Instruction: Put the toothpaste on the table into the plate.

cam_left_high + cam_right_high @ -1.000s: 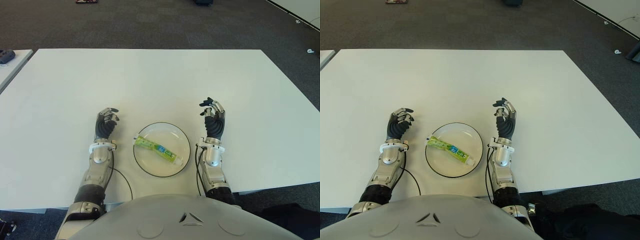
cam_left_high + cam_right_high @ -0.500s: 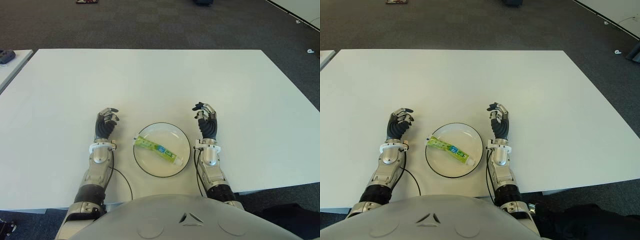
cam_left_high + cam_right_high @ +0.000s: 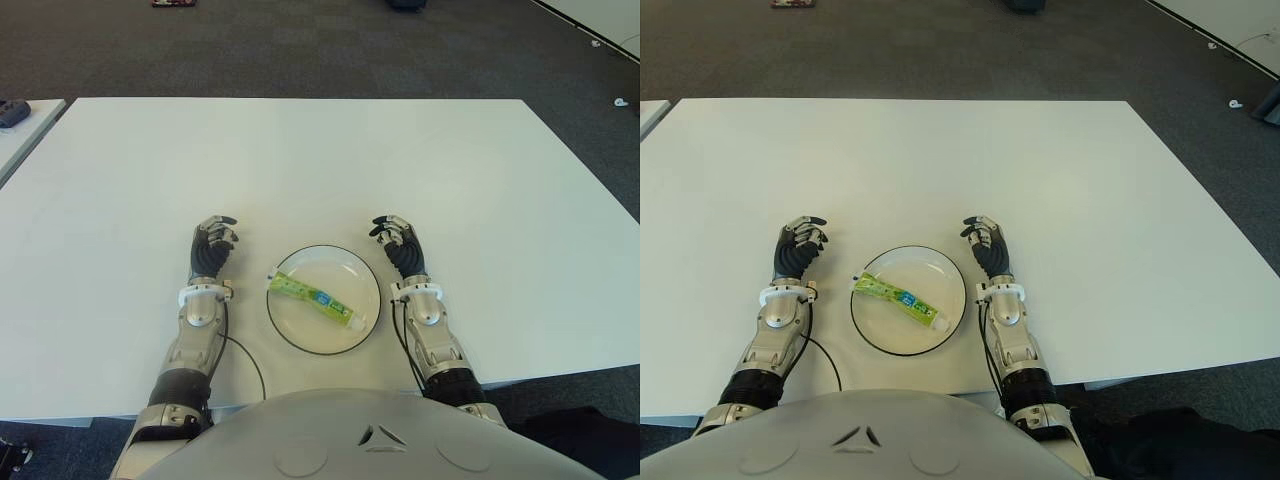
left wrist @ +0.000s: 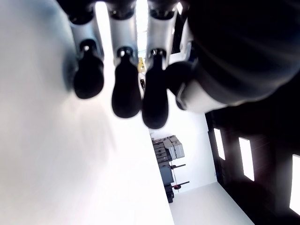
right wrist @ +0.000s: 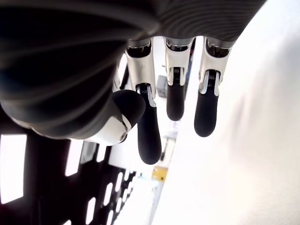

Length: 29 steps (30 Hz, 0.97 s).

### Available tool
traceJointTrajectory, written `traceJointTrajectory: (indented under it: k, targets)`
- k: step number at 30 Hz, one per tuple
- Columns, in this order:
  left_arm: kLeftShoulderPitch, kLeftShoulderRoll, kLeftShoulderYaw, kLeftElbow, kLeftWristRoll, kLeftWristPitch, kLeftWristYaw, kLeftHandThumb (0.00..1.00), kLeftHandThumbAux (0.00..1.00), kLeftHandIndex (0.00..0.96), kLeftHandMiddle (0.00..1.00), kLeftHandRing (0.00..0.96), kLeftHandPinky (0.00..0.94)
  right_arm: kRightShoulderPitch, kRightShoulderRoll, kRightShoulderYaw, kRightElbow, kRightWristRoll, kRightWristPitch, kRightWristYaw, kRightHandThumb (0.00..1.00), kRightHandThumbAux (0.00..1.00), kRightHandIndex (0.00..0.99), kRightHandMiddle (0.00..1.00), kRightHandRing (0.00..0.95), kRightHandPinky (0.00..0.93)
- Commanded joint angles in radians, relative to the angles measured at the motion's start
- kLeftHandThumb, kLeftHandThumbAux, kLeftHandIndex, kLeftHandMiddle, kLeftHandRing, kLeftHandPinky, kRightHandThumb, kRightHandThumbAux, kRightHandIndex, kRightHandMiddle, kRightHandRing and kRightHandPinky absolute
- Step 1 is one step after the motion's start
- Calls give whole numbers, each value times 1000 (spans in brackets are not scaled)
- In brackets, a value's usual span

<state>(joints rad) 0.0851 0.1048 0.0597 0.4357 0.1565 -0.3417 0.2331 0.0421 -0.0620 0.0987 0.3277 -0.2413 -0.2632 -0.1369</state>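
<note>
In the lower centre of the left eye view, a white plate [image 3: 324, 298] with a dark rim sits on the white surface [image 3: 300, 160]. The toothpaste [image 3: 314, 298], a green tube with a white cap, lies on the plate on a diagonal, its flat end toward the plate's upper-left rim and its cap toward the lower right. The tube's upper-left end reaches over the rim and neither hand touches it.

The right hand [image 3: 398, 246] shows just beside the plate's right edge, angled slightly toward it. Its wrist view shows the fingers [image 5: 205, 112] extended and loosely separated, grasping nothing: released.

The left hand [image 3: 212, 249] shows to the left of the plate, a little apart from it. Its wrist view shows the fingertips [image 4: 125, 93] hanging relaxed just above the surface, with nothing held: released.

A dark carpeted floor [image 3: 300, 45] fills the top of the frame beyond the surface's far edge.
</note>
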Motion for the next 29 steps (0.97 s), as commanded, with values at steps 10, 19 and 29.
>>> traceJointTrajectory:
  k: [10, 19, 29]
  targets:
    - [16, -3, -6, 8, 7, 33, -5, 708, 718, 436, 718, 716, 709, 15, -20, 17, -32, -27, 112, 19, 825, 702, 357, 499, 475, 378]
    - [21, -3, -6, 2, 5, 30, -8, 709, 718, 436, 715, 712, 711, 13, -30, 20, -25, -30, 126, 26, 826, 702, 359, 496, 479, 399]
    - [25, -2, -6, -7, 3, 35, -12, 708, 718, 436, 724, 724, 725, 12, -32, 19, -20, -22, 121, 32, 826, 701, 360, 495, 479, 411]
